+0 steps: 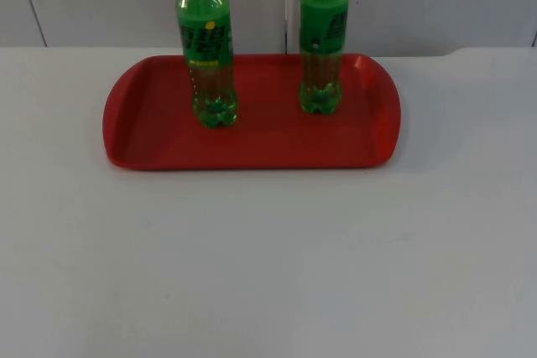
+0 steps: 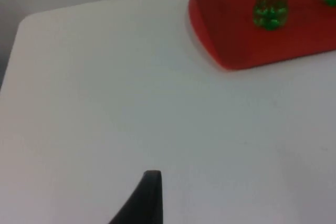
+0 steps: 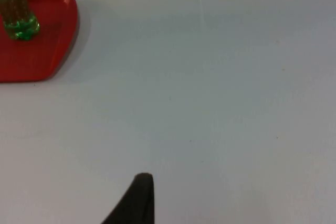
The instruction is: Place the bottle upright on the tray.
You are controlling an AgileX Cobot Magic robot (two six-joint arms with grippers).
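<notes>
No wording can be read: the left bottle (image 1: 206,39) and the right bottle (image 1: 323,35) on the tray (image 1: 252,144) carry green labels (with print too small to decipher).

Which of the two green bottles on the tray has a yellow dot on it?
The bottle on the picture's left in the top view; the other bottle has none. Both stand upright on the red tray.

White table (image 1: 268,274) bearing a red tray (image 1: 151,136).
</notes>
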